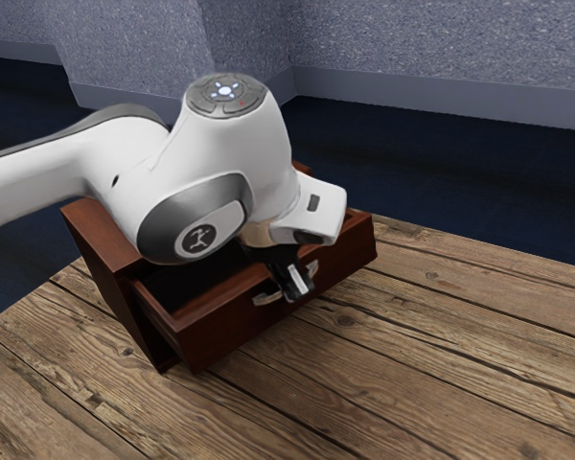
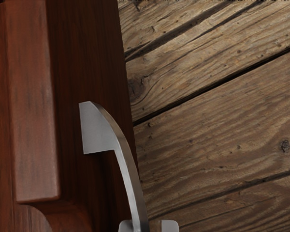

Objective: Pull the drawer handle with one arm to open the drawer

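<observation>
Note hand (image 1: 296,278) closed narrowly on drawer handle (image 2: 101,133), at front of partly open drawer (image 1: 230,321) on table (image 1: 441,364). Pull straight; otherwise expect slipping off the curved bar, or dragging the cabinet (image 1: 96,235) along.

Open tabletop (image 1: 441,335) beyond protruding drawer (image 1: 230,321)

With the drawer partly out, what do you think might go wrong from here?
1. The black gripper sits at the slim curved silver handle; it could slip off mid-pull.
2. The small reddish-brown wooden cabinet looks unfixed on the plank table, so it may slide instead of the drawer opening further.
</observation>
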Robot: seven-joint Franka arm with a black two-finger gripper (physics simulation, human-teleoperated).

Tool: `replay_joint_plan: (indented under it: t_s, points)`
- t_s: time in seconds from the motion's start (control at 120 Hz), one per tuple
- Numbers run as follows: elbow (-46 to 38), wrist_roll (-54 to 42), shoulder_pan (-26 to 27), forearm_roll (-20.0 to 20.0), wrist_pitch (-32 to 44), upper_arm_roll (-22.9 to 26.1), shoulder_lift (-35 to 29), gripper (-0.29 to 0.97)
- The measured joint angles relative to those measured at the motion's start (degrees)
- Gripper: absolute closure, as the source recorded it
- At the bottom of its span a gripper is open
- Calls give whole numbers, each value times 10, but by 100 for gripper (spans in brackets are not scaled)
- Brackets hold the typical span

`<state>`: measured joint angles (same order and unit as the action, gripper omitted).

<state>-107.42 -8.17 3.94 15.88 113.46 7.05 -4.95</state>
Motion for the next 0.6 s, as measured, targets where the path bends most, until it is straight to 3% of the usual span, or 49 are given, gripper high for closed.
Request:
replay_joint_plan:
  t_s: [0.6]
  points:
    - [-15, 17, -3, 0, 0, 34, -13, 79]
